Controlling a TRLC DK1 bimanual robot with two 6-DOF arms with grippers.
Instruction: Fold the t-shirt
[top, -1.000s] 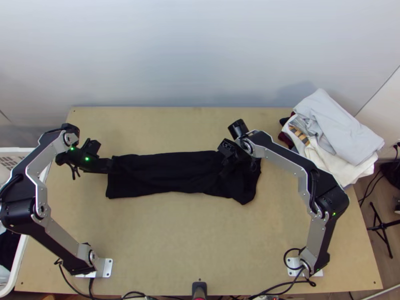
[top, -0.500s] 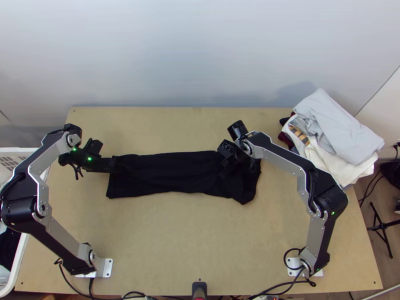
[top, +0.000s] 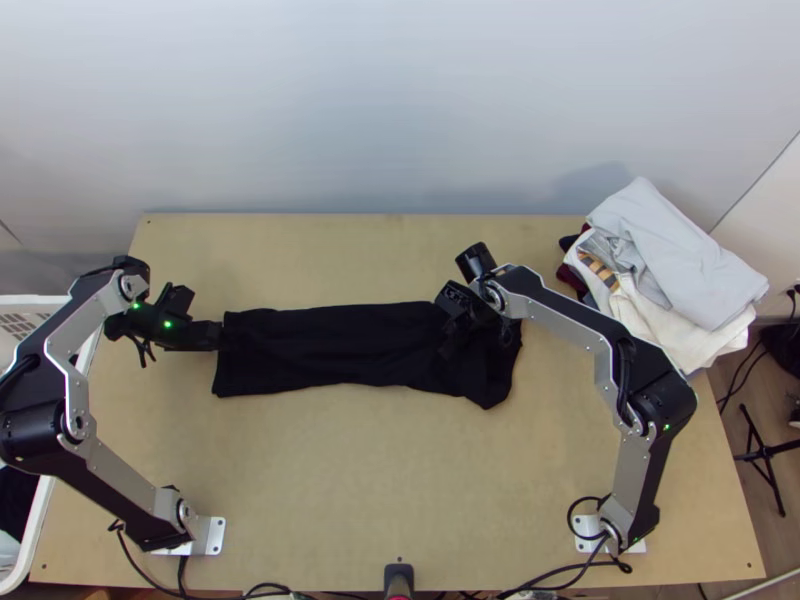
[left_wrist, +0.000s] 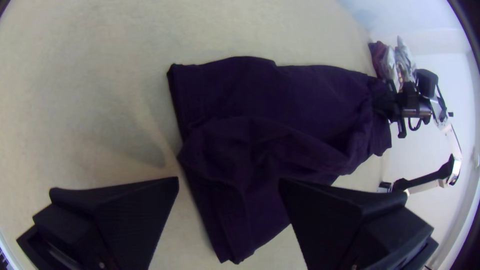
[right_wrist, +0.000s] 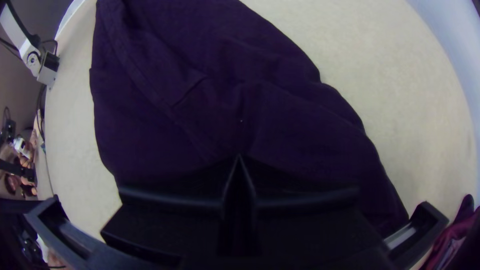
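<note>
Standing wide apart, the fingers of the left gripper (top: 218, 336) are at one end of the dark t-shirt (top: 330, 345), which lies in a long folded strip across the table (top: 350, 480). The right gripper (top: 448, 346) has its fingertips pressed together at the other end; whether they pinch cloth, I cannot tell.

Black t-shirt (top: 330, 347) lies as a long narrow strip across the wooden table (top: 400, 480), right end rumpled. Left gripper (top: 218, 336) right at shirt's left end. Right gripper (top: 448, 348) over shirt, toward its right end. Clothes pile (top: 675, 260) to the right of shirt and farther back. White basket (top: 42, 510) off to the left of shirt, nearer side.
</note>
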